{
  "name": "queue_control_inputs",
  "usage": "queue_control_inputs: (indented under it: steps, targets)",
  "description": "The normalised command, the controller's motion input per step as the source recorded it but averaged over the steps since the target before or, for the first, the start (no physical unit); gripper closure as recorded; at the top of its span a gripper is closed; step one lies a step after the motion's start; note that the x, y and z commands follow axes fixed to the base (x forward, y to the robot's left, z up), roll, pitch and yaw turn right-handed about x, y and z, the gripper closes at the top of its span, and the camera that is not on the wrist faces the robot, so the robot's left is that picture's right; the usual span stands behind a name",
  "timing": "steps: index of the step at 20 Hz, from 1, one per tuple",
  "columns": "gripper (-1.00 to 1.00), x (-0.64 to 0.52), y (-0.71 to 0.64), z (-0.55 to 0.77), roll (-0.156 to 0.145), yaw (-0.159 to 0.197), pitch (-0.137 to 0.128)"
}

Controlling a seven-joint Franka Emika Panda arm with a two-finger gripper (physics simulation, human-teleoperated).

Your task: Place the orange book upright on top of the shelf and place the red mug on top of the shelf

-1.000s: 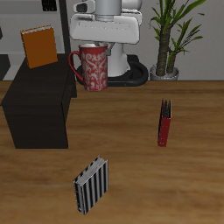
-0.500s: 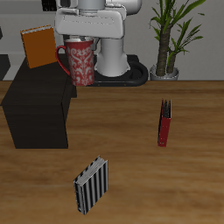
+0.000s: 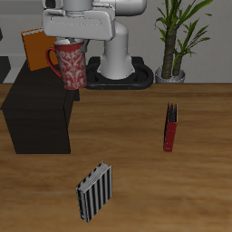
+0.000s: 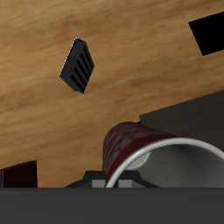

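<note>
Carrying red mug (image 3: 72, 66) in clenched hand (image 3: 71, 41) | shifted over shelf (image 3: 36, 104) edge since last check | orange book (image 3: 37, 49) already upright | release pending.

wooden table (image 3: 136, 172) with black shelf (image 3: 41, 113), dark red book (image 3: 169, 127), striped book (image 3: 93, 191), potted plant (image 3: 174, 36)
</note>
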Motion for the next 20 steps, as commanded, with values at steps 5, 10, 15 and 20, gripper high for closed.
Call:
queue_control_inputs:
  steps: [5, 10, 15, 20]
  targets:
    - [1.00, 0.20, -0.38, -0.13, -0.010, -0.081, 0.066]
    - [1.00, -0.02, -0.25, -0.03, -0.015, -0.034, 0.009]
    - [1.00, -0.25, -0.15, 0.17, 0.018, -0.008, -0.019]
    - [1.00, -0.05, -0.43, 0.13, -0.017, -0.021, 0.002]
